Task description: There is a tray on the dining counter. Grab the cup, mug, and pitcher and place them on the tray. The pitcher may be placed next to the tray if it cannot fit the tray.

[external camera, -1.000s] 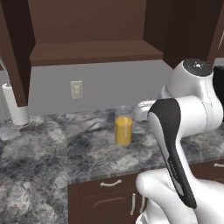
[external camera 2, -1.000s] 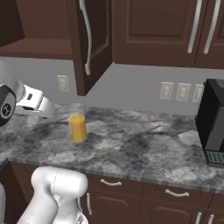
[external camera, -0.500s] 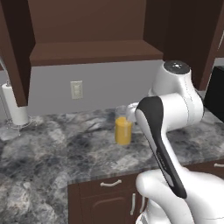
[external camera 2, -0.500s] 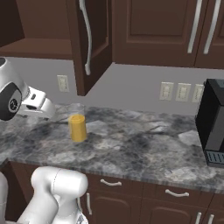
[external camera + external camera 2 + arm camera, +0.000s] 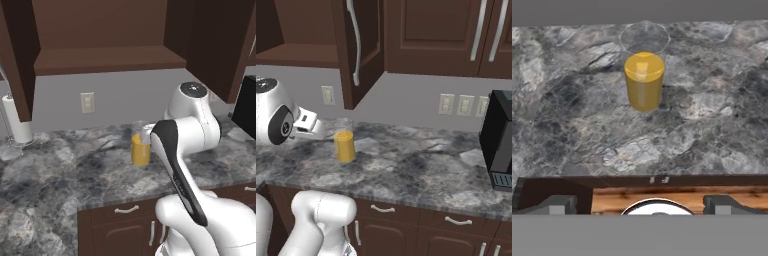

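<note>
The pitcher is a tall clear glass cylinder with orange-yellow liquid in its lower part. It stands upright on the grey-and-black marbled counter, near the back wall. My gripper hovers just left of the pitcher in the right base view, a small gap away. In the left base view my arm covers the pitcher's right side. The hand view looks down on the pitcher ahead of the gripper, whose fingertips stand wide open with nothing between them. Tray, cup and mug are out of view.
A black coffee machine stands at the counter's right end and a paper towel roll at its left end. An open upper cabinet door hangs above the pitcher. Wall outlets line the backsplash.
The arm has swung so that the hand has come down and closer to the pitcher. The jaws have stayed open and the pitcher has not moved.
</note>
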### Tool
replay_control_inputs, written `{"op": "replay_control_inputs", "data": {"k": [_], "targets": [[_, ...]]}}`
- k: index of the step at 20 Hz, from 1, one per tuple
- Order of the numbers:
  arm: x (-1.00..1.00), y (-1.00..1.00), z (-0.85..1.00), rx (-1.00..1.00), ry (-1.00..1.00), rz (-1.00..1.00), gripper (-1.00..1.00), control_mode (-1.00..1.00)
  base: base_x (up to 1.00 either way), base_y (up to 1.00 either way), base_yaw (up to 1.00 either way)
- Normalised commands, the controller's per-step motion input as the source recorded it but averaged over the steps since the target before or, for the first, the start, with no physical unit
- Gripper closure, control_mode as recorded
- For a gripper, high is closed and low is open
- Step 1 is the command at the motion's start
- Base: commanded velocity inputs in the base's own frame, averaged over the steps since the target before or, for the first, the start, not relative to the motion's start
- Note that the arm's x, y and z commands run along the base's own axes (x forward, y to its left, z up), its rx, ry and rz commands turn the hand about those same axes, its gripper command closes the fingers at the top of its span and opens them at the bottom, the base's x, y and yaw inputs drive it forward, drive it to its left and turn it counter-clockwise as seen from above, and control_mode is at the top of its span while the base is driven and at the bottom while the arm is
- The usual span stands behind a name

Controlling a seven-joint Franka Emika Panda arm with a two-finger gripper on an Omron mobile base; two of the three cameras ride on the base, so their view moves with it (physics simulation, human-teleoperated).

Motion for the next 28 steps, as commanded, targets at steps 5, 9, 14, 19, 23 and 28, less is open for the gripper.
{"op": "replay_control_inputs", "data": {"k": [5, 9, 14, 19, 23, 28], "targets": [[0.44, 0.0, -0.02, 0.03, 0.0, 0.0, -1.0, -1.0, 0.0, 0.0, 0.0], [0.4, 0.0, -0.07, 0.02, 0.0, 0.0, -1.0, -1.0, 0.0, 0.0, 0.0], [0.33, 0.0, -0.09, 0.0, 0.0, 0.0, -1.0, -1.0, 0.0, 0.0, 0.0], [0.26, 0.0, -0.21, 0.0, 0.0, 0.0, -1.0, -1.0, 0.0, 0.0, 0.0], [0.2, 0.0, -0.33, 0.0, 0.0, 0.0, -1.0, -1.0, 0.0, 0.0, 0.0], [0.19, 0.0, -0.36, 0.0, 0.0, 0.0, -1.0, -1.0, 0.0, 0.0, 0.0]]}}
